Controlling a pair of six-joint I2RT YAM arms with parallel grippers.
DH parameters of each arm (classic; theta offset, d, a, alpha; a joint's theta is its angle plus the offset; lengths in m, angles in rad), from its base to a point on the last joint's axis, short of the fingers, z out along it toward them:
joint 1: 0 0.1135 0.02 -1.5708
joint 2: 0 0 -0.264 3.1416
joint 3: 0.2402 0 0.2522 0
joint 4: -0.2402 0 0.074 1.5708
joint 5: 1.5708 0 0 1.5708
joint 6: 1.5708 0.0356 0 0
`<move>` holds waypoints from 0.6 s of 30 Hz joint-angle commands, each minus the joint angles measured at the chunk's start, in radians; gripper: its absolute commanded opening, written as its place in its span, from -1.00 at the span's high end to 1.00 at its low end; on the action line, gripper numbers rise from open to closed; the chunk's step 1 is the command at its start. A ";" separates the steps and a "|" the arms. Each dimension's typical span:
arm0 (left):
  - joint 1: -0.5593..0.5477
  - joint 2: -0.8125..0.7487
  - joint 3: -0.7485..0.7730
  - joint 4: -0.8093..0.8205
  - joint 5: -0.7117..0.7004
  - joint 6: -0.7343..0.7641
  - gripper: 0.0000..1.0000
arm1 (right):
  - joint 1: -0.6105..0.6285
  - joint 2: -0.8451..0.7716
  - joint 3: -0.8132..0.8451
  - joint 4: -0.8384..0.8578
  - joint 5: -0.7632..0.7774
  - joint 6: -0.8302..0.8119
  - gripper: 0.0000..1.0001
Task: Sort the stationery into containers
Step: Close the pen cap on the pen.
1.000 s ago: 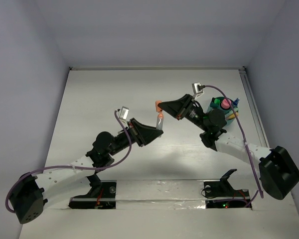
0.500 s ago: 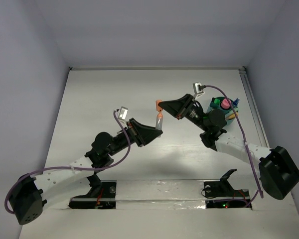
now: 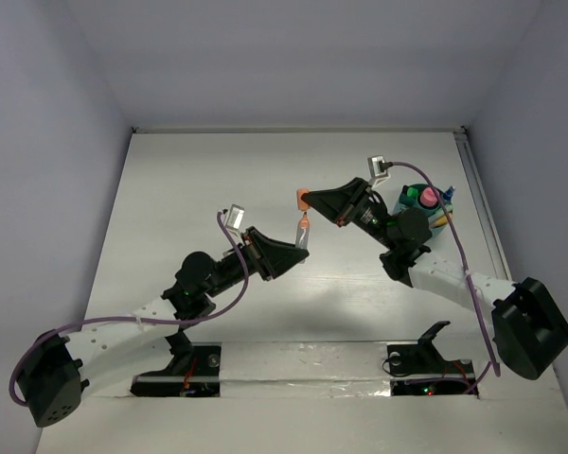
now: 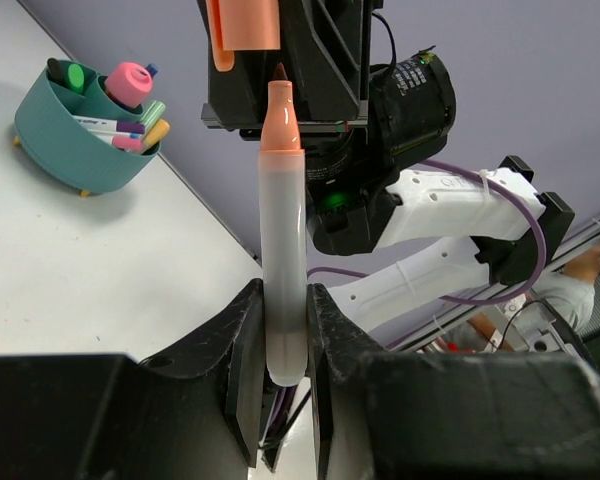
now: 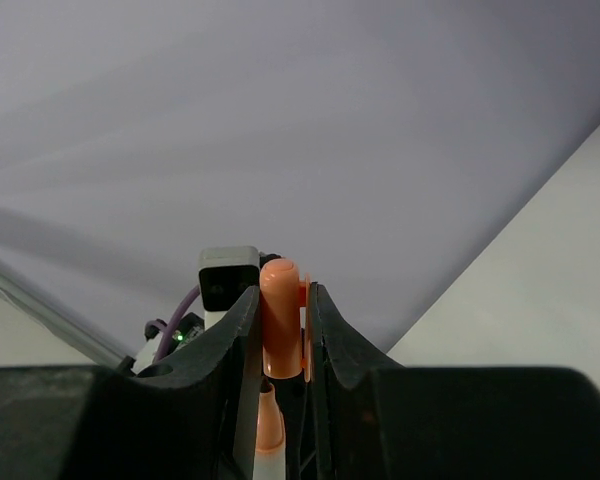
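Capping looked like the step in hand, and you had several ways to botch it. Your left gripper [image 4: 285,335], well left of the teal tub [image 4: 65,155], was clenched on the tail of the salmon marker [image 4: 282,210], which stood upright with its nib bare. Gripped that low, the barrel could tilt or slide if the cap met it off-axis. Your right gripper [image 5: 282,345], between that marker and the tub, was grasping the salmon cap [image 5: 280,315] just above the nib, seemingly not touching it. A crooked push could smear the nib or pop the cap loose. Your right arm [image 3: 404,232] sat just beside the tub, so a swing could knock it. The tub held markers and a pink-capped tube [image 4: 130,82]. The white table [image 3: 170,189] was flat, with plain lavender-grey walls [image 3: 293,66] around it.
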 commanded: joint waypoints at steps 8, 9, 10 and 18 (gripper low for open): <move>-0.004 -0.028 0.006 0.034 -0.012 0.019 1.00 | 0.010 -0.037 0.004 0.084 0.003 -0.015 1.00; -0.004 -0.030 0.019 0.026 -0.017 0.031 1.00 | 0.010 -0.037 0.001 0.091 0.003 -0.012 1.00; -0.004 -0.028 0.025 0.012 -0.024 0.037 1.00 | 0.010 -0.037 -0.003 0.092 0.003 -0.010 1.00; -0.004 -0.016 0.078 -0.020 -0.052 0.088 1.00 | 0.010 -0.027 -0.004 0.094 -0.011 -0.005 1.00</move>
